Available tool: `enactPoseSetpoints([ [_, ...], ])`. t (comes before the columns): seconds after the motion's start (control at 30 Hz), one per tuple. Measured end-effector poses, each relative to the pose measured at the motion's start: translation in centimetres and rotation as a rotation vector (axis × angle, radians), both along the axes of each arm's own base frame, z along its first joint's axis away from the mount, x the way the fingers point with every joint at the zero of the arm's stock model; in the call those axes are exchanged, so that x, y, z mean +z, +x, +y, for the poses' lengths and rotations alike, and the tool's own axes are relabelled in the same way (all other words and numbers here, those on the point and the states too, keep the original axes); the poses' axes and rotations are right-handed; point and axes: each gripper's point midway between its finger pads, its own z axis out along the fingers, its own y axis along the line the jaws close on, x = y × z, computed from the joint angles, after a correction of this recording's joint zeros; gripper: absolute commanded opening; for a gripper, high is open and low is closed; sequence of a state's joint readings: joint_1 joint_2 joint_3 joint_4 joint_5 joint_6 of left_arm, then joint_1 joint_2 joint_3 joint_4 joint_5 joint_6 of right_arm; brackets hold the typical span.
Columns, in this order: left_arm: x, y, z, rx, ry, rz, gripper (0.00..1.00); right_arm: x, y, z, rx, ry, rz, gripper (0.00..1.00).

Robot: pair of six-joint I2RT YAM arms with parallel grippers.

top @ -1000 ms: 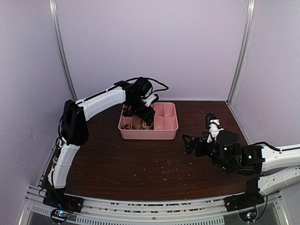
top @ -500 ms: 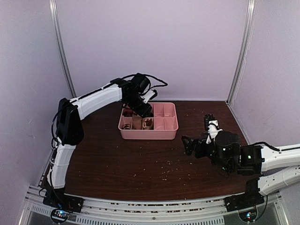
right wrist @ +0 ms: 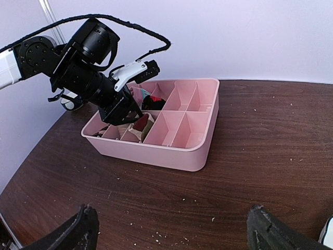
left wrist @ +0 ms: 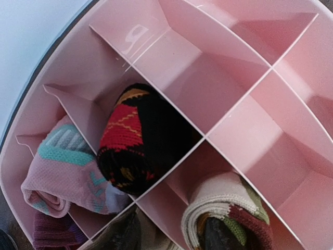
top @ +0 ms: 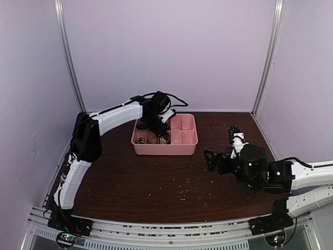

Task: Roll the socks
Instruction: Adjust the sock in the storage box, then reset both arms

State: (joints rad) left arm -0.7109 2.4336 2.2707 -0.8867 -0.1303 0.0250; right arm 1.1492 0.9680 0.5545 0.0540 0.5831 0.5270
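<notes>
The black sock with red and orange diamonds (left wrist: 138, 140) lies rolled in a left compartment of the pink tray (left wrist: 250, 120). The beige sock with maroon and olive stripes (left wrist: 223, 200) is rolled in the compartment beside it and also shows in the right wrist view (right wrist: 141, 122). My left gripper (top: 160, 130) reaches down into the tray just above the beige roll. Its fingers are mostly hidden, and a dark shape sits in the roll's middle. My right gripper (right wrist: 177, 232) hovers open and holding nothing over the table, right of the tray (top: 166, 151).
A pink and teal sock (left wrist: 62, 166) fills the compartment next to the tray's left corner one. The right-hand compartments (right wrist: 187, 125) hold nothing. Pale crumbs (top: 184, 190) are scattered on the dark wooden table. Walls close in at the back and on both sides.
My left arm lifted back from the tray, then came down again over its left compartments. The right arm has stayed where it was.
</notes>
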Motion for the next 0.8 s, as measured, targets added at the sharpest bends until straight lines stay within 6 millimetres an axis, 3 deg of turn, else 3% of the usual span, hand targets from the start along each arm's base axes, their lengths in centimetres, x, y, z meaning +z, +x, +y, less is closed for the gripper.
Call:
enactPoseSetpoints([
  [0.17,0.1,-0.1,0.0,-0.02,0.016,-0.006,0.36,0.7,0.1,-0.5,-0.009,0.021,-0.008,1.0],
  [0.23,0.5,0.0,0.3,-0.031,0.041,-0.018,0.39,0.7,0.1,-0.7,-0.015,0.022,-0.008,1.0],
  [0.33,1.5,-0.1,1.2,-0.05,0.093,-0.041,0.59,0.5,0.4,-1.1,-0.027,0.006,-0.004,1.0],
  [0.37,2.1,-0.2,1.6,-0.049,0.106,-0.05,0.86,0.4,0.5,-1.3,-0.033,-0.002,-0.001,1.0],
  [0.4,2.9,-0.3,2.1,-0.054,0.121,-0.064,0.96,0.4,0.7,-1.5,-0.04,-0.008,0.0,1.0],
  [0.5,6.5,-1.5,4.3,-0.058,0.141,-0.108,0.98,0.4,1.2,-2.4,-0.068,-0.022,0.003,1.0],
  [0.63,13.8,-3.9,9.0,-0.03,0.102,-0.218,0.98,0.3,2.3,-4.0,-0.121,-0.049,0.0,1.0],
  [0.77,21.0,-6.0,16.6,0.076,0.099,-0.422,0.96,-0.1,3.8,-6.7,-0.215,-0.087,0.009,1.0],
  [0.8,21.9,-6.5,18.6,0.108,0.127,-0.473,0.84,-0.3,4.3,-7.6,-0.249,-0.1,0.011,1.0],
])
